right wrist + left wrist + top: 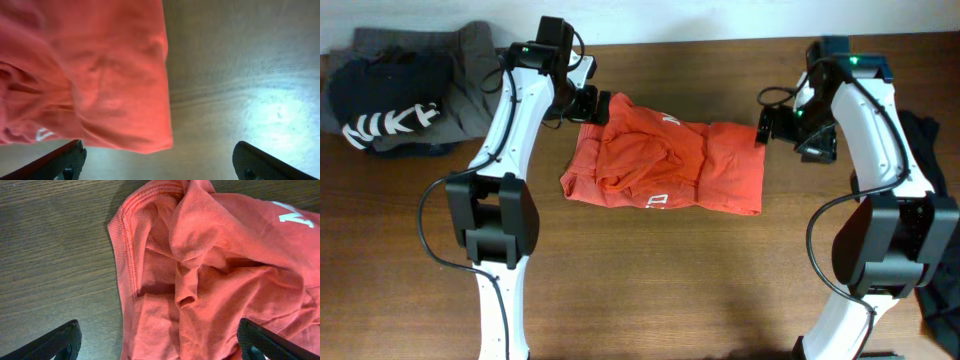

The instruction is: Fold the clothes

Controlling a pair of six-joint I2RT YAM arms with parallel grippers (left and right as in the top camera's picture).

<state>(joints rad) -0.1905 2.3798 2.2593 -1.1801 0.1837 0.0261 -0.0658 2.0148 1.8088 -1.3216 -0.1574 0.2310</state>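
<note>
The clothes in play are a red-orange shirt [665,165], lying bunched and roughly folded on the wooden table, with white lettering on its top and front edges. My left gripper [598,106] hovers open over the shirt's back left corner. In the left wrist view the ribbed hem and crumpled folds of the shirt [215,265] lie under the left gripper [160,347], nothing held. My right gripper [765,125] stands open at the shirt's right edge. In the right wrist view the corner of the shirt [90,80] lies flat above the right gripper [160,165], free of both fingers.
A heap of dark clothes [405,95], grey and navy with white lettering, sits at the back left corner. Another dark garment [932,150] lies at the table's right edge behind the right arm. Bare wood [670,280] lies in front of the shirt.
</note>
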